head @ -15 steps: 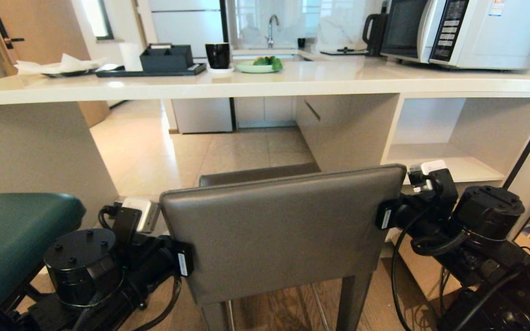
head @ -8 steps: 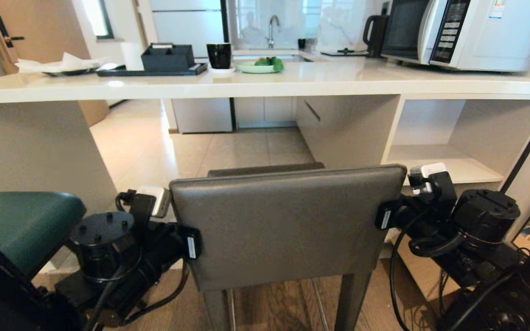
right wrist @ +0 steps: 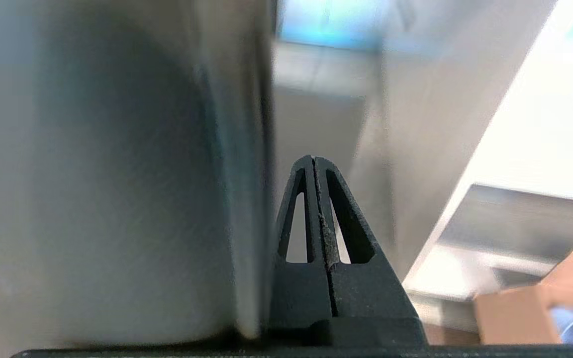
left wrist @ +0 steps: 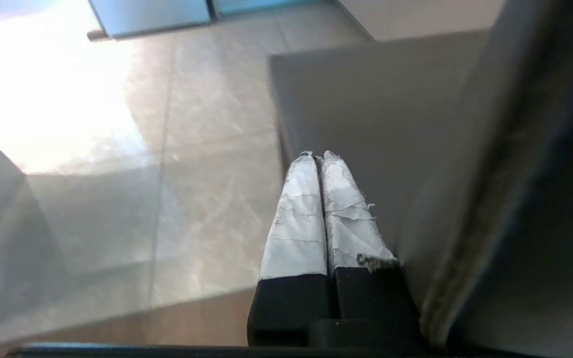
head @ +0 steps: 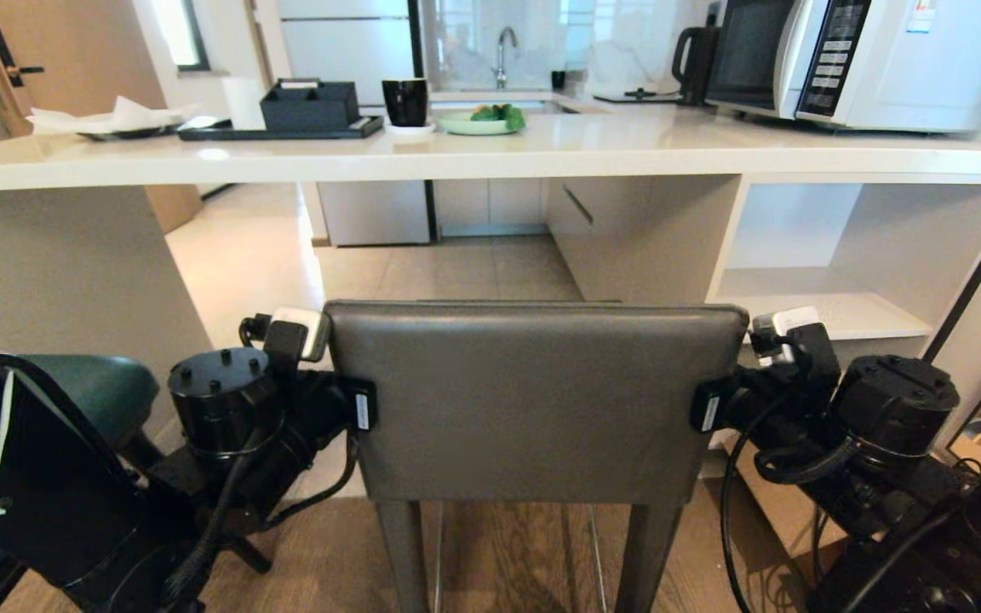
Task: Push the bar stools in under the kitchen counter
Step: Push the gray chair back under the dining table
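Left gripper [left wrist: 319,155], fingers pressed together, lies along one side edge of the dark grey stool [head: 533,400] backrest; right gripper [right wrist: 314,159], likewise clenched, flanks the opposite edge. That stool stands before the kitchen counter [head: 490,157]; teal stool [head: 90,387] beside it.

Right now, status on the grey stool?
Left gripper and right gripper shut, flanking the backrest. Grey stool short of the kitchen counter. Nothing seen blocking the opening.
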Controlling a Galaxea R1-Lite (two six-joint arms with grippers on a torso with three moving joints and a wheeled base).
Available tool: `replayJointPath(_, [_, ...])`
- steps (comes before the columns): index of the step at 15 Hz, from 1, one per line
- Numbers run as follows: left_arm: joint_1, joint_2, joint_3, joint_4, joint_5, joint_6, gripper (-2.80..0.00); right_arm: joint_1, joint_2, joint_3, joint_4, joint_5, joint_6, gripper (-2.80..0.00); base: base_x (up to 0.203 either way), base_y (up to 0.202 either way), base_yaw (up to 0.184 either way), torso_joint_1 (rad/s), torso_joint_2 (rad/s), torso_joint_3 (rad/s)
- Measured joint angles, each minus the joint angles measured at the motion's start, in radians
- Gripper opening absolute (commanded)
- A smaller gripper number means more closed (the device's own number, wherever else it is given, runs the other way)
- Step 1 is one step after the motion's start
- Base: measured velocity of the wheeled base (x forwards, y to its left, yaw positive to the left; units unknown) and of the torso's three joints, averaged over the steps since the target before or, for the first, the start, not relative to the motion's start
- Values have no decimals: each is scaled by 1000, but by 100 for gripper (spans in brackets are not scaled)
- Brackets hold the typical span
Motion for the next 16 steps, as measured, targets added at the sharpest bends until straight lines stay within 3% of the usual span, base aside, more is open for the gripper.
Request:
replayJointPath(3, [35, 20, -2, -16, -16, -2, -280, -3, 12, -2, 2, 2, 1, -280, 0, 0, 0, 0, 0, 0])
replayJointPath(10, [5, 14, 104, -92, 1, -5, -280, -11, 80, -84, 0, -11, 0, -280, 0, 0, 0, 0, 0, 0])
replayJointPath(16, [-3, 30, 114, -98, 2, -7, -280, -12, 104, -105, -6, -17, 0, -280, 0, 0, 0, 0, 0, 0])
